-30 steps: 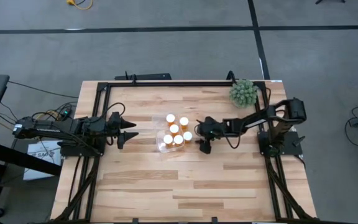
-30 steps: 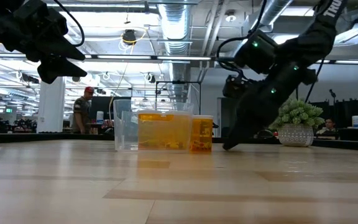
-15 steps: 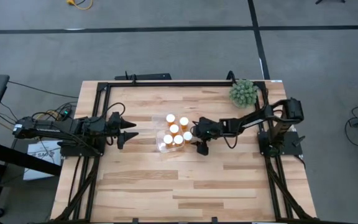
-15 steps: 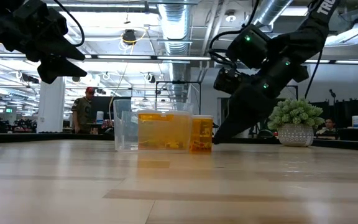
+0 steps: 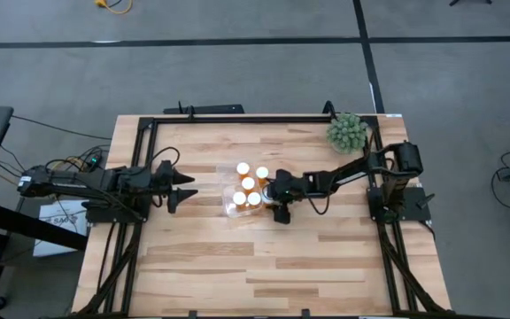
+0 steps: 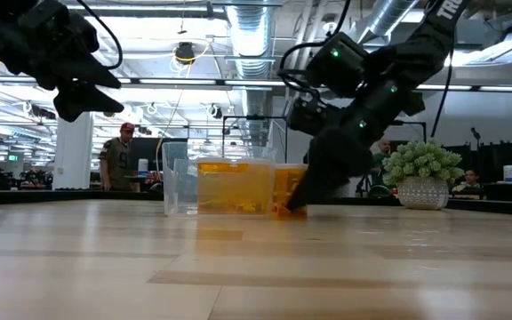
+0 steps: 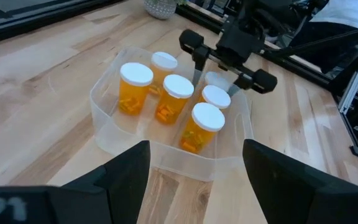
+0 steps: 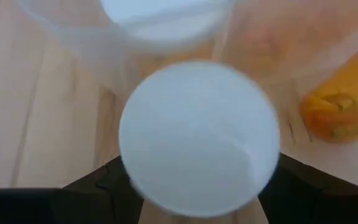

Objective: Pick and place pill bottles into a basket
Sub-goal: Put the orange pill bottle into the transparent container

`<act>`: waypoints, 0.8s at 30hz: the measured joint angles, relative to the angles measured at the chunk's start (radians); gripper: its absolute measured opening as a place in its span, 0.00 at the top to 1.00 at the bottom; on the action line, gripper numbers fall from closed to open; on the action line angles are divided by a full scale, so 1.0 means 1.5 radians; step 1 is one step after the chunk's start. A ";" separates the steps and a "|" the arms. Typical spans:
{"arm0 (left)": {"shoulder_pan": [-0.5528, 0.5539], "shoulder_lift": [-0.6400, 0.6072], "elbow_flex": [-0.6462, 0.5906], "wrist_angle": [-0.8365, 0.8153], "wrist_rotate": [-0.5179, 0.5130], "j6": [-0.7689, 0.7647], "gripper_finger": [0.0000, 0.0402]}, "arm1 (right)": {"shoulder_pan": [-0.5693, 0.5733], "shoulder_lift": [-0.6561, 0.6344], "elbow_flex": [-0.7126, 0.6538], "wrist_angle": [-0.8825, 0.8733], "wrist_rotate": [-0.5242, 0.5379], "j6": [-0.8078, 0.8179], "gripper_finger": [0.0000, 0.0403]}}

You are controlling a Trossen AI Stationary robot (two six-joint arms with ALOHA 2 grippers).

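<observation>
Four orange pill bottles with white caps (image 7: 178,87) stand upright inside the clear basket (image 5: 230,206) at the table's middle. A fifth and a sixth pill bottle (image 8: 197,137) stand on the wood just outside the basket's right wall, and the sixth also shows in the low view (image 6: 284,191). My right gripper (image 7: 216,70) is open, tilted down over this bottle, one finger on each side of its cap; I cannot tell whether they touch it. My left gripper (image 5: 184,190) is open and empty, above the table left of the basket.
A green spiky potted plant (image 5: 347,131) stands at the table's far right corner. A black frame rail (image 5: 237,119) runs round the table's edge. Bare wood lies on the near side of the basket. A person (image 6: 114,160) stands in the room behind.
My right gripper has gone toward the table's left, up to the basket's right wall, and now stands over the sixth bottle with its fingers on both sides of the cap. The bottles and basket have stayed in place.
</observation>
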 joint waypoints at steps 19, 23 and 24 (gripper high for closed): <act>0.000 0.011 0.000 0.005 0.010 -0.002 0.39 | -0.004 -0.002 -0.001 -0.005 -0.001 0.020 0.60; 0.000 0.011 0.000 0.012 0.010 -0.002 0.39 | -0.002 -0.003 -0.001 -0.008 -0.004 0.041 0.59; 0.000 0.011 0.000 0.012 0.010 -0.002 0.39 | -0.002 -0.004 0.000 -0.011 -0.004 0.049 0.58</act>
